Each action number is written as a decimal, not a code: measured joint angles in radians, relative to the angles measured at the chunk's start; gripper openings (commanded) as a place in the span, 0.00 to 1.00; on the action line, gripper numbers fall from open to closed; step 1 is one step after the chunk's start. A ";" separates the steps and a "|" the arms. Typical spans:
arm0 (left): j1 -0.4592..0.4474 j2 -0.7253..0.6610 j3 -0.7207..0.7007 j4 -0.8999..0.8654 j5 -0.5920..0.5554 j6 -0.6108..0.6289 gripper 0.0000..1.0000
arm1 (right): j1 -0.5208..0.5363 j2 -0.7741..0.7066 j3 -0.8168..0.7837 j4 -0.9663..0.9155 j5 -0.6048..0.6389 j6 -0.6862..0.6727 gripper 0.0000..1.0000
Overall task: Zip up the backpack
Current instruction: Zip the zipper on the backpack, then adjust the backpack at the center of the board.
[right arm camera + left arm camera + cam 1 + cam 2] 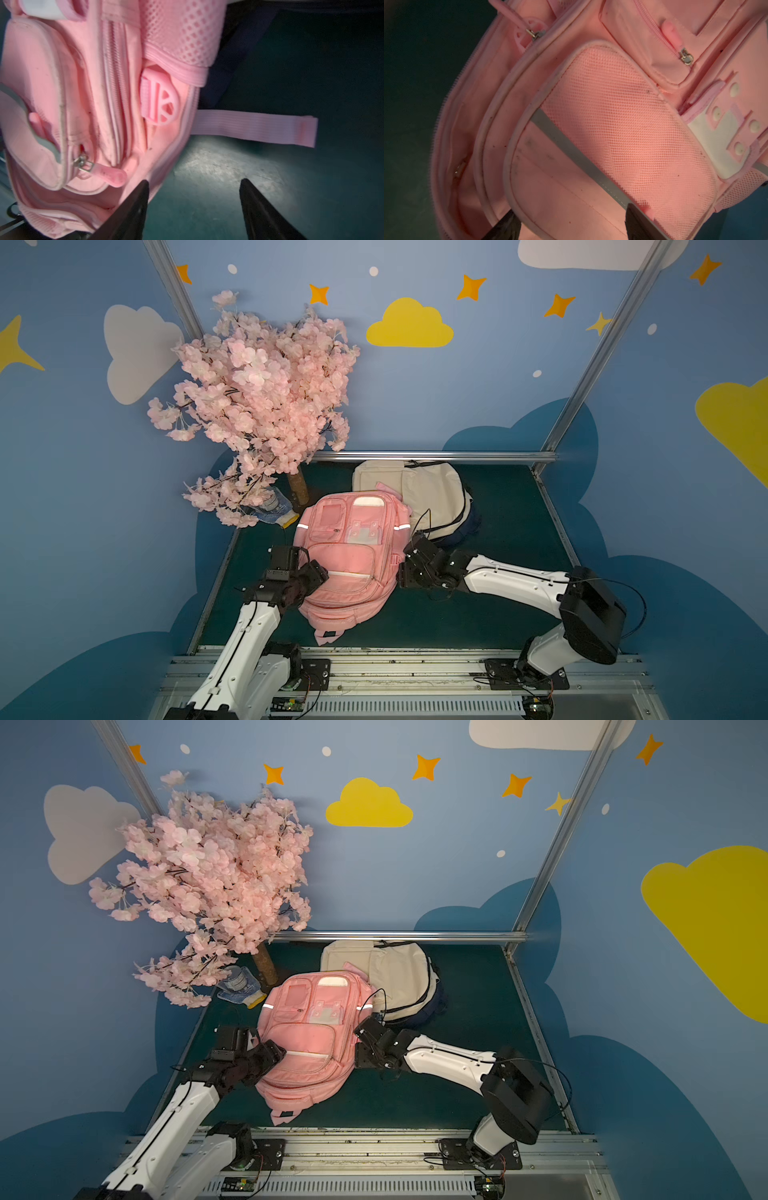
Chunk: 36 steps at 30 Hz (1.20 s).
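Blossom branches point(257, 406) overhang the 10 o'clock corner of the green mat point(457, 626), a clear bottle point(271, 502) lying under them against the left edge, so that side is crowded. At 8 o'clock the left gripper point(571, 222) sits over the pink backpack point(345, 564), fingers spread wide above the front pocket, clasping nothing; exposed zip teeth point(446, 104) run along the bag's outer edge. The bag lies flat at the mat's centre, its lower end near the front rail point(395, 655) at 6 o'clock. On its 3 o'clock flank the right gripper point(194, 180) is partly open and empty, one fingertip at the bag's edge, the other over bare mat, near a pull tab point(110, 174) and a loose strap point(255, 128). A beige backpack point(432, 493) touches the pink one at 1 o'clock, by the back rail point(436, 456). From 2 to 5 o'clock only the right arm point(515, 580) crosses the mat; the rest lies open to the right edge.
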 measured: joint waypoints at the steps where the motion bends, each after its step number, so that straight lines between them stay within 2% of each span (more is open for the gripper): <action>1: 0.000 -0.007 -0.016 0.006 0.005 0.001 0.75 | 0.000 0.011 0.005 0.016 -0.013 0.002 0.71; 4: -0.010 -0.040 -0.073 0.025 0.016 -0.003 0.72 | -0.001 0.029 0.006 0.058 -0.051 0.008 0.71; 6: -0.031 -0.058 -0.102 0.042 0.018 -0.011 0.71 | -0.002 0.040 0.007 0.082 -0.073 0.014 0.65; 12: -0.137 -0.103 -0.161 0.093 -0.003 -0.076 0.69 | -0.024 0.106 0.032 0.093 -0.131 -0.006 0.22; 14: -0.188 -0.119 -0.173 0.105 -0.014 -0.108 0.69 | -0.035 0.100 0.036 0.071 -0.121 -0.021 0.10; 17: -0.280 -0.151 -0.187 0.114 -0.027 -0.169 0.68 | -0.046 0.074 0.065 -0.003 -0.080 -0.064 0.00; 23: -0.470 -0.196 -0.183 0.131 -0.024 -0.304 0.68 | -0.072 -0.052 0.164 -0.172 0.043 -0.173 0.00; 27: -0.496 -0.172 -0.060 0.071 -0.003 -0.323 0.73 | -0.136 -0.171 0.168 -0.214 0.089 -0.257 0.00; 31: -0.432 -0.146 0.105 0.028 -0.031 -0.267 0.76 | -0.285 -0.246 0.168 -0.252 0.084 -0.352 0.00; 33: -0.355 -0.141 0.125 0.052 -0.022 -0.241 0.76 | -0.348 -0.250 0.168 -0.268 0.068 -0.404 0.00; 36: -0.228 -0.071 0.105 0.130 0.028 -0.216 0.70 | -0.427 -0.240 0.168 -0.299 0.034 -0.476 0.00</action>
